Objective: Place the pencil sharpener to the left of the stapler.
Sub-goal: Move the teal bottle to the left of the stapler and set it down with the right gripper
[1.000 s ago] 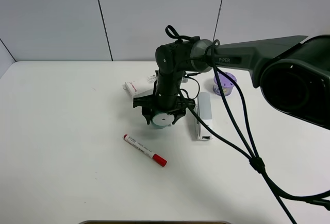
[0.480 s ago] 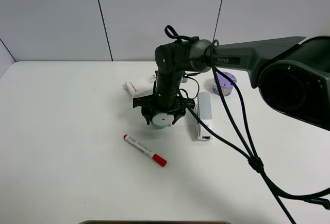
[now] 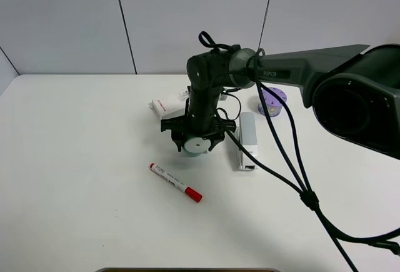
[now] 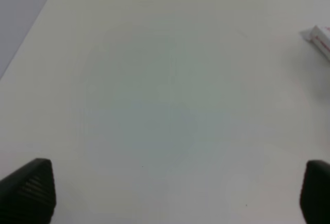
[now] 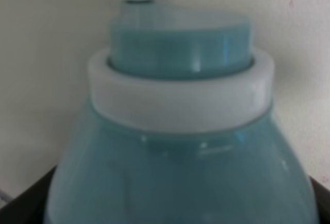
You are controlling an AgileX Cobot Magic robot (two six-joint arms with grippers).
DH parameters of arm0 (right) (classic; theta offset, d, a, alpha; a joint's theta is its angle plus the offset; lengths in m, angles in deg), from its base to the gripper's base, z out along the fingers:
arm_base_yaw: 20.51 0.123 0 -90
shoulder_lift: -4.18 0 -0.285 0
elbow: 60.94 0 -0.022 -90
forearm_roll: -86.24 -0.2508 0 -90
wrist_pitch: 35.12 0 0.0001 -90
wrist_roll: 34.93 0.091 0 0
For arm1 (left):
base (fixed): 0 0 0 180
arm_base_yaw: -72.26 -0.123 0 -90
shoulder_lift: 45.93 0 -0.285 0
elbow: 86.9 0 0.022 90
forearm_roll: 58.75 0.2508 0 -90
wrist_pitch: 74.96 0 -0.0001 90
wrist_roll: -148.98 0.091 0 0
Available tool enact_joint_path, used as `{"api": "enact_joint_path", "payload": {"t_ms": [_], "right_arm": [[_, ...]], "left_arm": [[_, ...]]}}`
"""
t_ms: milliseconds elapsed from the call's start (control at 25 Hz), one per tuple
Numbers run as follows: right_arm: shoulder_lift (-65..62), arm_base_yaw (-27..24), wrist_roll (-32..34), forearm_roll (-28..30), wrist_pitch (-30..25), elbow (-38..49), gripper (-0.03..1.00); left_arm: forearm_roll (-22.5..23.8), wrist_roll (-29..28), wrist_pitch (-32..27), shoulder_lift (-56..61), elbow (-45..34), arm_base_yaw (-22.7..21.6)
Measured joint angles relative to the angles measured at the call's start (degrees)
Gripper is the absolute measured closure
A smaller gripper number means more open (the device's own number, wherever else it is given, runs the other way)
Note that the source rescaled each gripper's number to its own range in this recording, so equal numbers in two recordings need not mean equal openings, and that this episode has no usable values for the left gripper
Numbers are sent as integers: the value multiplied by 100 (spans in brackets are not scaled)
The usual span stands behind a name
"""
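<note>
I see the pencil sharpener [image 3: 196, 146] near the middle of the tabletop [image 3: 75, 159], just left of the stapler [image 3: 248, 138], with my right hand [image 3: 197, 139] clasped around it. A marker [image 3: 175, 182] lies nearer the front edge. A small box [image 3: 167, 107] sits behind the sharpener toward the far edge. A round holed cylinder [image 3: 272, 102] sits behind the stapler, slightly right.

I see the pencil sharpener [image 5: 180, 177] as glossy, translucent teal plastic, ringed by a smooth white plastic band. The table [image 3: 75, 159] looks matt and smooth to me. The stapler [image 3: 248, 136] looks like smooth pale plastic.
</note>
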Motion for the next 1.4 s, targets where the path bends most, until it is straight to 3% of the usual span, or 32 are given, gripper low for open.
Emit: {"api": "enact_joint_path", "payload": {"t_ms": [880, 1040, 1240, 1400], "right_arm": [[12, 0, 0, 0, 52, 0, 90], [36, 0, -13, -43, 150, 0, 70], [29, 0, -13, 24, 214, 0, 12], [26, 0, -14, 140, 225, 10, -1]], "left_arm": [[0, 0, 0, 0, 0, 0], [0, 0, 0, 0, 0, 0], [0, 0, 0, 0, 0, 0], [0, 0, 0, 0, 0, 0]]}}
